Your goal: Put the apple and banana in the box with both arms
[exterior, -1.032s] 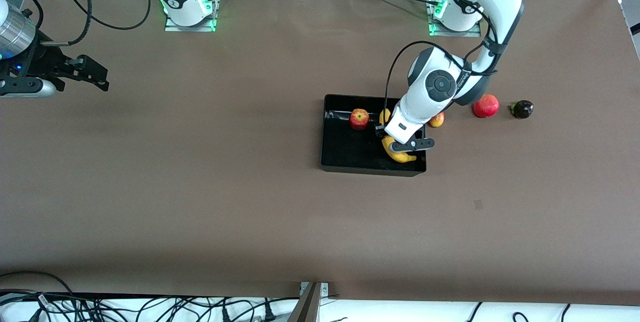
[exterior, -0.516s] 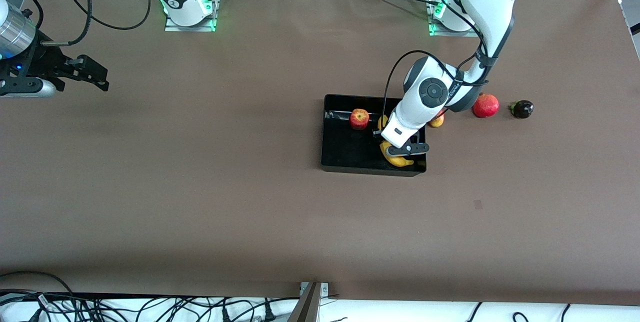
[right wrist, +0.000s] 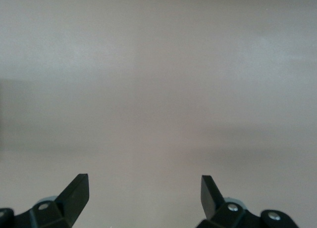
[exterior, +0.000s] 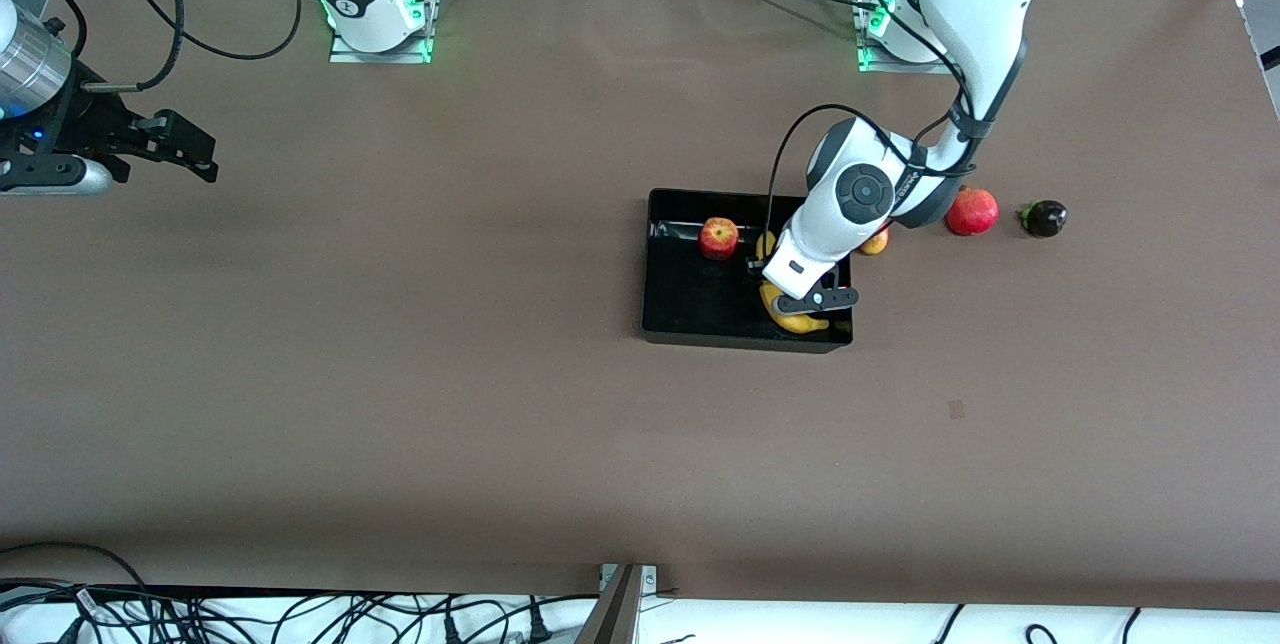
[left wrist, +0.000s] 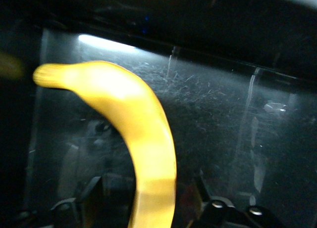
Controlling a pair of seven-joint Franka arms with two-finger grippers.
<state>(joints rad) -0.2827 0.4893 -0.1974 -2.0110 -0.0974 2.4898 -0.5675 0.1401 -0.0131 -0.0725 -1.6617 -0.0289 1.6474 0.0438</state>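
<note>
Brown paper-like covering spans the tabletop [exterior: 400, 404], whose near stretch lies bare. Moving up from there, the black box [exterior: 690, 309] sits toward the left arm's end of the tabletop. In its near corner lies the banana [exterior: 797, 320], yellow and curved, with the left end effector [exterior: 815, 302] low inside the box right over it. The left wrist view shows the banana [left wrist: 143, 144] running up between the end effector's fingers [left wrist: 89, 193] against the scratched black floor of the box [left wrist: 237, 139]; the fingers are opening to release the fruit. Farther from the front camera, in the same box, the apple [exterior: 718, 237] rests near the wall closest to the robots' bases, red with yellowish streaks, well apart from the banana's near end.

Just outside the box, toward the left arm's end, a small red-yellow fruit [exterior: 875, 242] peeks out from under the left arm's wrist. Next along that line sits a round red pomegranate [exterior: 972, 212], and past it a dark, nearly black fruit [exterior: 1045, 218] with a green cap.

The right end effector [exterior: 190, 156] waits over bare tabletop at the right arm's end, and the right wrist view shows its fingers [right wrist: 74, 193] spread wide with nothing between them.
</note>
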